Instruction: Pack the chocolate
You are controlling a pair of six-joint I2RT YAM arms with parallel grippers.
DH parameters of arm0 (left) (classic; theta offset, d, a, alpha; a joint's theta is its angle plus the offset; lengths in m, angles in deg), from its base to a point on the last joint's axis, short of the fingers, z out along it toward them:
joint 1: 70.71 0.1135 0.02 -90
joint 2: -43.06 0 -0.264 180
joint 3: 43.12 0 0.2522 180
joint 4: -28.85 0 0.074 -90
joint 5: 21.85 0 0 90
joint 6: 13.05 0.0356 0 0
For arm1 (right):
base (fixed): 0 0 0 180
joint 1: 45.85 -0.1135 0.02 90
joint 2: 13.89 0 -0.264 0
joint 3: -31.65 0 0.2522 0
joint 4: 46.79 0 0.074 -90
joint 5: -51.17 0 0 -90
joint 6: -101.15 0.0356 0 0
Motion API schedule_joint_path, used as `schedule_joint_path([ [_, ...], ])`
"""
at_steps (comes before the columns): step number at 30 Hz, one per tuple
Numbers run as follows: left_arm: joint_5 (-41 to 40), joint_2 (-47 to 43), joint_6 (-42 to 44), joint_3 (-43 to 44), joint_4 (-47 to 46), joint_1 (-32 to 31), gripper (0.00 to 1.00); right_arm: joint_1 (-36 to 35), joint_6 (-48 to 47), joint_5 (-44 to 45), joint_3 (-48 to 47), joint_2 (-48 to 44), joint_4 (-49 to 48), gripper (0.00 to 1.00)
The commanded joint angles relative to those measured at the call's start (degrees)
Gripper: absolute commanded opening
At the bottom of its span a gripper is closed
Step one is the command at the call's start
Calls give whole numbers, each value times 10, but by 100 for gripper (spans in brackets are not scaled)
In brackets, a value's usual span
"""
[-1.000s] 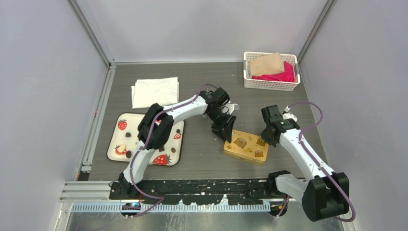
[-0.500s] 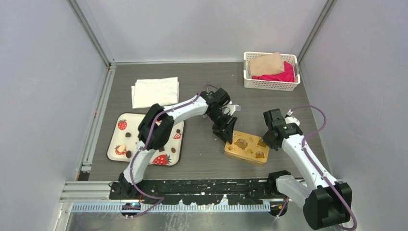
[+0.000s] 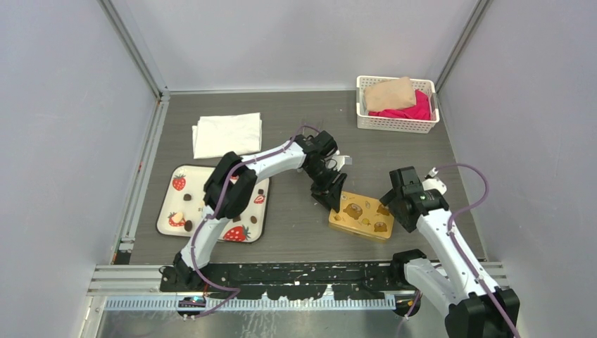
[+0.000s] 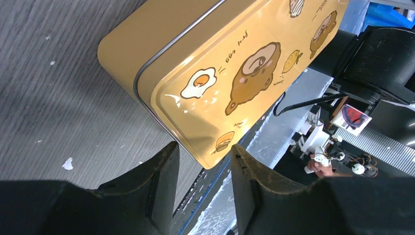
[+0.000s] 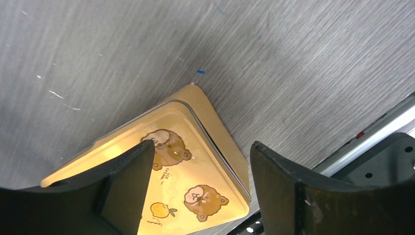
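Top external: tiny dark chocolate (image 3: 188, 225), rectangular lid (image 3: 360, 215).

I'm working in a robotics lab test cell, not a home or a shop. Plain pale panel walls (image 3: 63, 141) box the scene in, held by aluminium frame posts (image 3: 134, 49) that run to the upper corners. The left arm (image 3: 271, 158) and right arm (image 3: 440, 229) are bolted to a black mounting rail (image 3: 296, 273) along the bottom edge, and purple cables (image 3: 461, 165) loop loose. The dark wood-grain surface (image 3: 296, 120) holds only staged props: a white basket (image 3: 394, 126) of cloths at upper right, a folded white cloth (image 3: 227, 134), a gold cartoon-print tin between the grippers, and a strawberry-print tray (image 3: 172, 205) with chocolate (image 3: 188, 225) at left.
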Motion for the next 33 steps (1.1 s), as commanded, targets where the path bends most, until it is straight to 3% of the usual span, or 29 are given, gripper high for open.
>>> schedule_joint_path([
  [1,19,3,13,31,10,-3,44,2,29,-35,22,20,-23,79],
  [3,18,6,13,34,11,-3,44,2,21,-74,40,22,-59,83],
  [12,15,9,14,43,13,-3,44,2,-18,-183,61,14,-144,82],
  [26,-3,-18,22,25,23,25,44,2,-66,-368,49,174,-290,77],
  [30,-7,-15,22,27,24,29,44,2,-89,-357,28,190,-270,75],
  [33,-7,-6,17,33,23,30,44,2,-128,-260,-20,195,-188,77],
])
